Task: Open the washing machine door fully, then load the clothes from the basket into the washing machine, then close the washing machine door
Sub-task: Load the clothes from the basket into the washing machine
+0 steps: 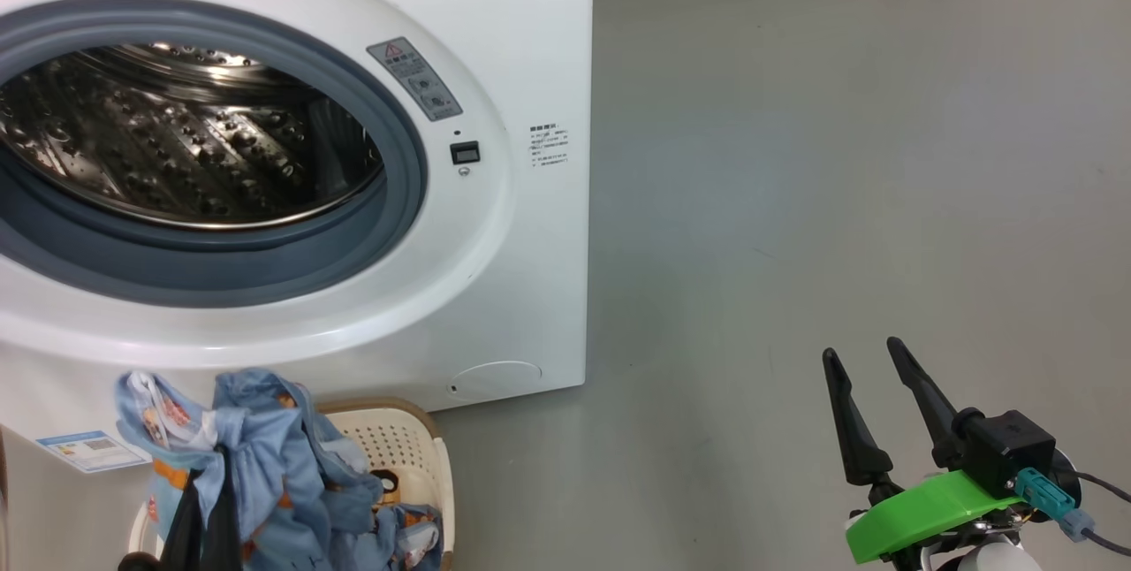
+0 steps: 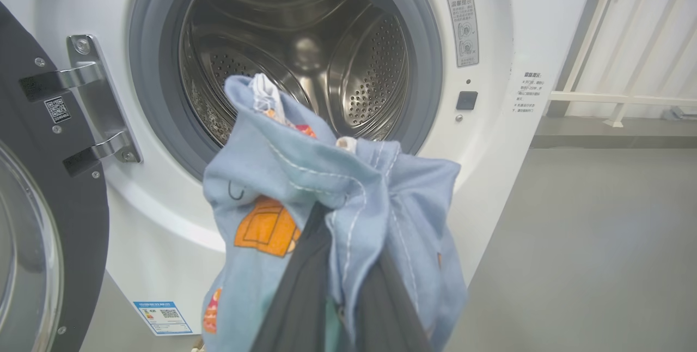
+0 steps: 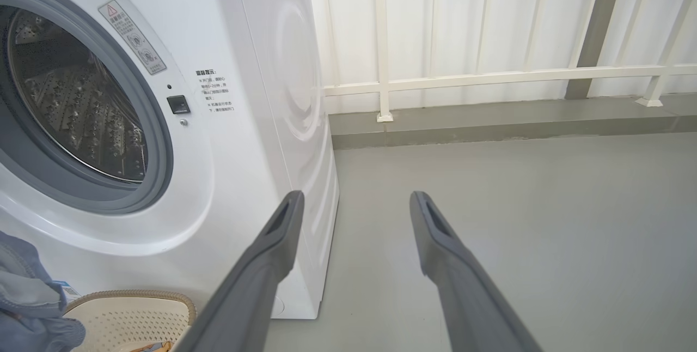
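The left claw (image 2: 335, 254) grips the clothes (image 2: 326, 177), raised above the basket (image 1: 398, 438); the right claw (image 1: 862, 350) hangs wide and empty beside. Loading is in hand: with the washing machine door (image 2: 49, 205) open beyond, they likely need carrying forward into the drum (image 2: 305, 52) before release.

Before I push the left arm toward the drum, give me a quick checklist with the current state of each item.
1. The washing machine door stands clear of the opening: ok, swung aside on its hinges.
2. The left pincer is shut on the clothes: ok, blue fabric bunched over its fingers.
3. The drum mouth is unobstructed: ok, its steel wall shows through.
4. The held clothes hang free of the basket: cannot tell, fabric trails down into it.
5. The right pincer is out of the path: ok, open, over the floor to the right.
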`<state>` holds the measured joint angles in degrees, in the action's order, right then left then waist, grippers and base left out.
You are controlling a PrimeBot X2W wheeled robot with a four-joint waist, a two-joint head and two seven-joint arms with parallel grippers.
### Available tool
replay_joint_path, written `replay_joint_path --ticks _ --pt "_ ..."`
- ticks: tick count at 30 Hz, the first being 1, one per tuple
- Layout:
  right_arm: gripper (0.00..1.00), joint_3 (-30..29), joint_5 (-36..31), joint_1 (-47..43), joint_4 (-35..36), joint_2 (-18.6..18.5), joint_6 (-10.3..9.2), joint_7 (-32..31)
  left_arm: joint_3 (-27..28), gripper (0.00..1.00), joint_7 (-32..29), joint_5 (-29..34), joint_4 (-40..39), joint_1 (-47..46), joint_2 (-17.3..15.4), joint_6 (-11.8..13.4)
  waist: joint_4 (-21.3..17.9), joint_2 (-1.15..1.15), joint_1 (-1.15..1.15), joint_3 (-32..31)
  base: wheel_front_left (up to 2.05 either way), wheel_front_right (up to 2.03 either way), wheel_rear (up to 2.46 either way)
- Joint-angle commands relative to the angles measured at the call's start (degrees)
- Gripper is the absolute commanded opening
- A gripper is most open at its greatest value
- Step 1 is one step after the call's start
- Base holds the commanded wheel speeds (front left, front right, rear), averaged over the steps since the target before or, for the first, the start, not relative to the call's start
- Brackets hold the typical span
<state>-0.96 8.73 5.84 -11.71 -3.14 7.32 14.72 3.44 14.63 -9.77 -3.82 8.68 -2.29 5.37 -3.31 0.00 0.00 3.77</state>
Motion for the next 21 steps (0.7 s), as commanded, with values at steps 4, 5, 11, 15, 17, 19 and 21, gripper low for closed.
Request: replay_joint_path --ticks 4,5,11,15,17,19,21 --pt "1.0 1.0 -0.87 0.29 1.81 0.14 0.17 0.28 1.93 0.0 0.37 0.22 -1.49 -0.64 -0.59 0.4 0.26 0.0 0.0 0.29 0.0 0.0 0.0" --pt "1.0 1.02 -0.89 0.27 1.89 0.14 0.17 0.28 1.84 0.0 0.37 0.2 -1.39 -0.74 -0.59 0.4 0.31 0.0 0.0 0.4 0.0 0.0 0.0" --pt "1.0 1.2 -0.78 0.5 2.04 0.17 0.17 0.28 1.09 0.0 0.37 -0.03 -0.74 -2.97 -0.59 0.23 0.49 0.0 0.0 2.61 0.0 0.0 0.0" --pt "1.0 1.54 -0.59 1.33 2.23 0.18 0.17 0.28 1.06 0.0 0.37 -0.38 -0.06 -6.46 -0.59 0.07 0.23 0.0 0.0 5.41 0.0 0.0 0.0" --pt "1.0 1.73 -0.46 1.89 2.36 0.13 0.17 0.28 1.34 0.0 0.37 -0.31 0.38 -8.77 -0.59 -0.23 -0.02 0.0 0.0 7.04 0.0 0.0 0.0" --pt "1.0 1.91 -0.26 2.64 2.63 0.04 0.17 0.28 2.17 0.0 0.37 -0.1 0.63 -11.51 -0.59 -0.44 -0.41 0.0 0.0 8.89 0.0 0.0 0.0" --pt "1.0 2.0 -0.05 3.38 2.87 -0.1 0.17 0.28 3.11 0.0 0.37 0.3 0.92 -14.52 -0.59 -0.87 -0.82 0.0 0.0 10.73 0.0 0.0 0.0"
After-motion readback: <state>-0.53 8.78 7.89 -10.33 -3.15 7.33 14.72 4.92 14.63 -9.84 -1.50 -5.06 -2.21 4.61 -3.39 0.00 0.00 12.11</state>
